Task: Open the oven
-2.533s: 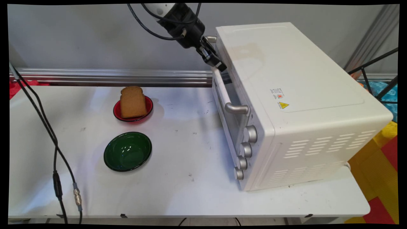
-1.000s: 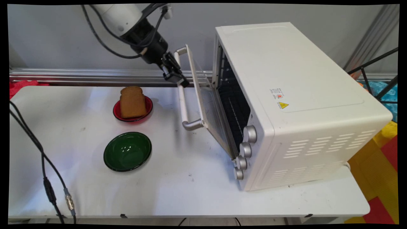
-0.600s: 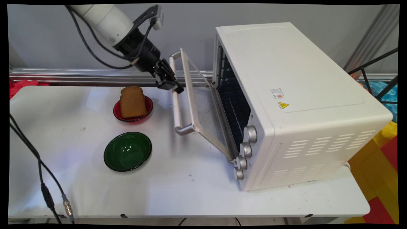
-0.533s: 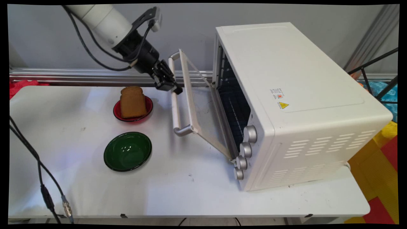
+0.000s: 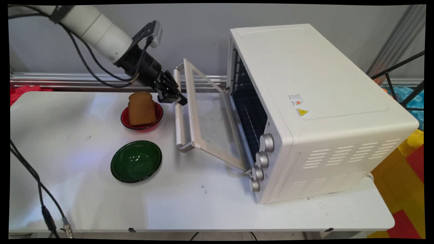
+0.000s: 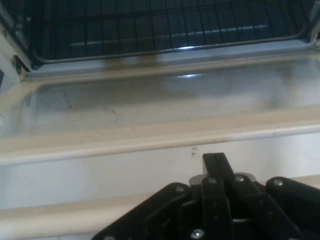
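Only the main view takes in the whole scene: a white toaster oven (image 5: 305, 112) on the white table (image 5: 190, 203), its glass door (image 5: 206, 122) swung down partway and hanging at a slant. The tool (image 5: 176, 96) is shut and resting against the door's handle bar (image 5: 179, 118), near the bar's far end. In the hand view the black linkage (image 6: 220, 210) rises from the bottom edge with its fingers drawn together across the pale bar (image 6: 125, 175); beyond the bar lie the door's cream frame and glass pane (image 6: 165, 100), and past those the dark wire rack (image 6: 150, 25) inside the oven, which the main view shows only edge-on.

Away from the oven's front, past the handle, a red bowl (image 5: 123, 120) holds a slice of brown bread (image 5: 141, 109) propped upright; the tool is just beside it, on the oven's side. A green bowl (image 5: 136, 161) sits nearer the table's front edge than the red one, apart from it. Bare table runs between the green bowl and the oven's four silver knobs (image 5: 261, 159), and on to the front edge.

On top of the oven are a small sticker and a yellow warning triangle (image 5: 302, 112); their print is too small to read.
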Robot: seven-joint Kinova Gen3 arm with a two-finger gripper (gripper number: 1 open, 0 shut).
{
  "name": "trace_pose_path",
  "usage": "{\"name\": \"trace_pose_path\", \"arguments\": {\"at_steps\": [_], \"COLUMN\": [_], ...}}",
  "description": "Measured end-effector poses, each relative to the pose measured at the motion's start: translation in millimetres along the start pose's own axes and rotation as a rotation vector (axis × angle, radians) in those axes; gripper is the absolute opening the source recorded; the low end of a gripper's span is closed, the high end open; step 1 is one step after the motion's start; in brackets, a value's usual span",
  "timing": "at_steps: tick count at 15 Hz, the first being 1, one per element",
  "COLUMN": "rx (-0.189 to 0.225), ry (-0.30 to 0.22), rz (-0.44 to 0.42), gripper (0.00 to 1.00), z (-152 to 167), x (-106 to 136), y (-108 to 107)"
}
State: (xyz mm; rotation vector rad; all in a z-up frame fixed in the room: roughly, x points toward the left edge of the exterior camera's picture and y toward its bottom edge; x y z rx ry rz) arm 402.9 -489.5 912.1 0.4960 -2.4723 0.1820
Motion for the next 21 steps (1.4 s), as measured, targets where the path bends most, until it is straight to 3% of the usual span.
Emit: {"name": "trace_pose_path", "arguments": {"at_steps": [7,21], "rx": [0.006,0.008], "ry": [0.018,0.016], "rz": [0.014,0.023], "gripper": [0.0,0.0], "z": [10.1,11.9], "x": [-35.2,-76.5], "y": [-2.1,-0.9]}}
